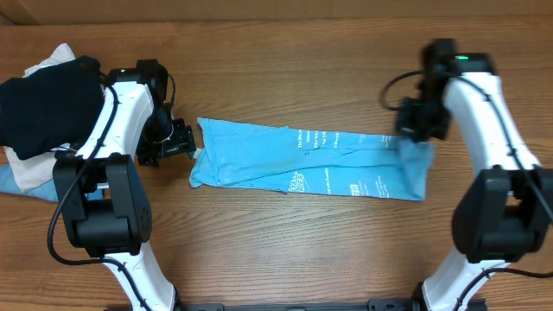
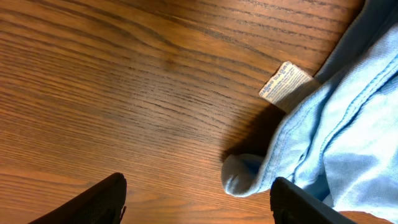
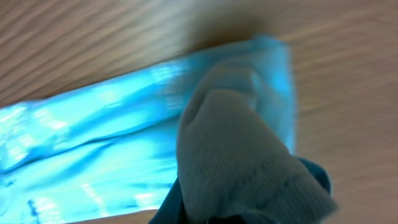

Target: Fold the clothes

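We see the left claw [image 1: 179,140] spread wide at the 9 o'clock end of the T-shirt [image 1: 311,161], holding nothing. From overhead its tips sit just beside the shirt's edge. The left wrist view shows more. Both dark fingers [image 2: 99,202] stand far apart at the bottom of the frame with bare wood between them. A rolled corner of the blue cloth lies on the surface [image 1: 285,69] close to the finger at 5 o'clock, and we cannot tell whether that finger touches it. This view shows a small white label [image 2: 285,83] sticking out from under the shirt's edge at 2 o'clock.

The right claw [image 1: 416,131] is pressed together, pinching the T-shirt at the upper corner of its 3 o'clock end. Overhead, the cloth there bunches under the claw. The right wrist view is blurred, and the fingers themselves are hidden behind a wad of blue cloth that rises close to the lens. Beyond it the rest of the shirt runs off toward 9 o'clock, flat on the wood.

Only the overhead view shows the whole T-shirt: a long narrow band across the middle of the surface, from 9 to 3 o'clock, with white printed logos along it. It also shows a black garment [image 1: 43,108] heaped on a pale garment [image 1: 34,168] at the 9 o'clock edge, well apart from the shirt.
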`<state>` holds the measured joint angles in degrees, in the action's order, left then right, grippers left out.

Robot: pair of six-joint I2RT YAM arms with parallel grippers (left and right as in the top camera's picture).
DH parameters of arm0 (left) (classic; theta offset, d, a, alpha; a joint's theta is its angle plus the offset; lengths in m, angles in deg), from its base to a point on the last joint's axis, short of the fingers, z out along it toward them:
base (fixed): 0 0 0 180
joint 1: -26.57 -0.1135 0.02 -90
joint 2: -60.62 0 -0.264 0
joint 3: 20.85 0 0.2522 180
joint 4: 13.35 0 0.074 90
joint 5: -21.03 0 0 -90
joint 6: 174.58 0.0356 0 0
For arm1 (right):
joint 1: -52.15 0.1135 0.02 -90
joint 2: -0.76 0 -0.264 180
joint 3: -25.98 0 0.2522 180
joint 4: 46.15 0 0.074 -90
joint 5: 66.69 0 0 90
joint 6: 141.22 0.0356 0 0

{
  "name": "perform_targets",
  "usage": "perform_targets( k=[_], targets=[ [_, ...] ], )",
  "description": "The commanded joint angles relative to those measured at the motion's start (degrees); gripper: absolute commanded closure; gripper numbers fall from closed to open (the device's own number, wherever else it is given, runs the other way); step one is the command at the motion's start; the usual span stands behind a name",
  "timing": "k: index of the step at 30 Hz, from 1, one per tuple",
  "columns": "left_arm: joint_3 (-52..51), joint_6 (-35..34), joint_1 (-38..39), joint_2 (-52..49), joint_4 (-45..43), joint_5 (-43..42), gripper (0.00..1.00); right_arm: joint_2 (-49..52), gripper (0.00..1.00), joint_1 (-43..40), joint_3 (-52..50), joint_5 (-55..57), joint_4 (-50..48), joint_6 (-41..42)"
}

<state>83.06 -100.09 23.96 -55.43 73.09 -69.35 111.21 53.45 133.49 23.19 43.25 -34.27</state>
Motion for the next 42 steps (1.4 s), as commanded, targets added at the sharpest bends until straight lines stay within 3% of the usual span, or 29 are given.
perform_targets(
  k=[1,19,20,24,27,34,42],
  targets=[
    [0.9,0.1,0.2,-0.4,0.3,-0.7,0.23,-0.8,0.96,6.9,1.1,0.1,-2.2,4.2],
    [0.9,0.1,2.0,-0.4,0.3,-0.7,0.23,7.6,0.95,22.3,1.1,0.0,-8.3,8.4],
    [0.9,0.1,2.0,-0.4,0.3,-0.7,0.23,7.6,0.92,22.8,1.1,0.0,-8.6,8.4],
    [0.9,0.1,2.0,-0.4,0.2,-0.7,0.23,7.6,0.61,24.0,1.1,-0.3,-9.2,8.4],
    [0.9,0.1,2.0,-0.4,0.0,-0.7,0.23,7.6,0.50,24.1,1.1,-0.4,-8.6,7.9],
    [0.9,0.3,2.0,-0.4,-0.1,-0.5,0.23,5.8,0.48,22.3,1.2,9.2,-6.8,8.7],
    [0.9,0.3,2.0,-0.4,-0.1,-0.5,0.21,4.7,0.48,19.0,1.1,9.3,-3.5,8.4]
  ],
)
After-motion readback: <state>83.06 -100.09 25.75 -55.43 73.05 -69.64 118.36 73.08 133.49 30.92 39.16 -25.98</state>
